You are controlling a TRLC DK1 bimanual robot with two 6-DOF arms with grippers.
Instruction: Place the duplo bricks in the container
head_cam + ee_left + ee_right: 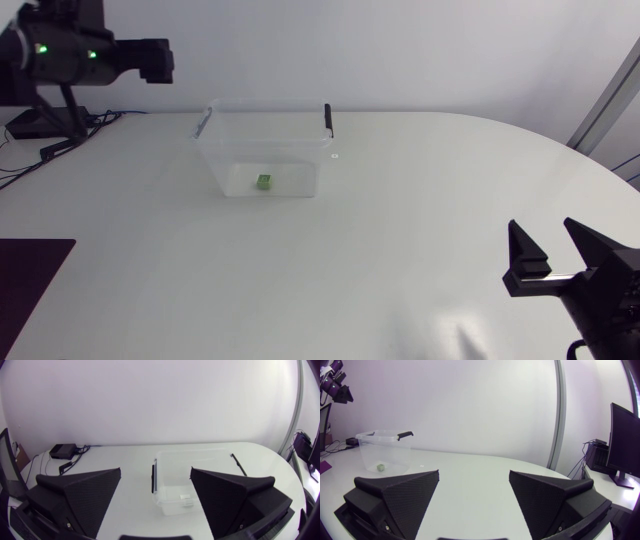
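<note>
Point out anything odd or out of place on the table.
Nothing stands out. The clear container stands upright with one green brick on its floor. Only a tiny white speck lies on the table beside it; I cannot tell what it is.

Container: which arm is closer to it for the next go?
Likely left: the open left gripper hangs right by the container; the open right gripper is far across the table.
</note>
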